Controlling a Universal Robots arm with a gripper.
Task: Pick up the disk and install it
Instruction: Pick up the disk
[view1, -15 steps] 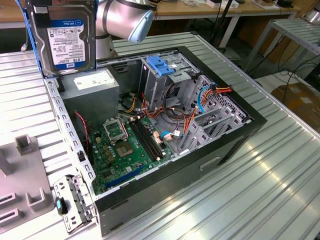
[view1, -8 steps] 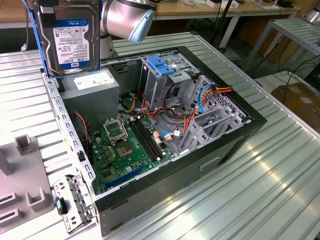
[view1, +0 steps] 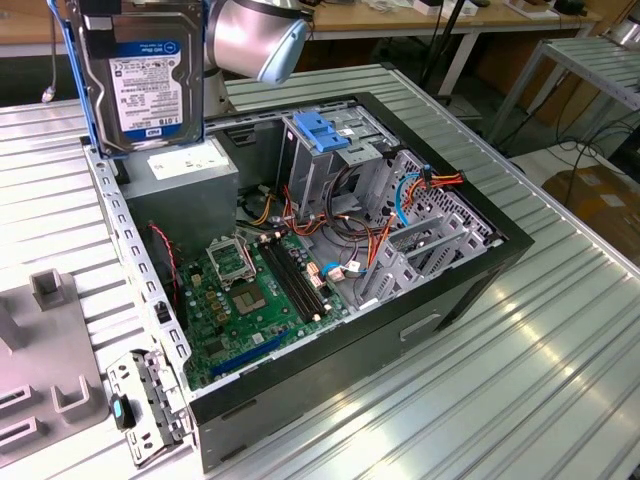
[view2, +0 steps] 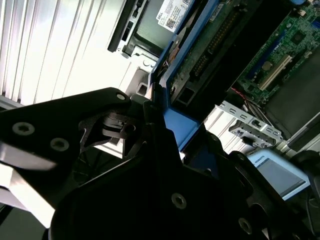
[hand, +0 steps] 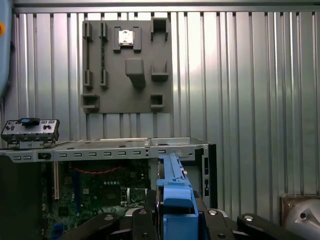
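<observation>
Ribbed aluminium worktop (view1: 520, 400), cut off at the near and left sides in the exterior view. Open black computer case (view1: 330, 385) lying on it beneath the claw (hand: 175, 222); green motherboard (view1: 240, 300) inside, partly hidden by cables. Disk (view1: 140, 75): silver-grey metal, white-blue-black label, blue rails along its sides, held upright in the air over one corner of the case, its top cut off. Claw clamped on the disk's upper end, its fingertips largely hidden.

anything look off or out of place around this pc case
Nothing looks damaged or spilled. The disk hangs upright above the open computer case, clamped in the pincer, and a metal bracket with a blue latch sits outside the case at its corner.
</observation>
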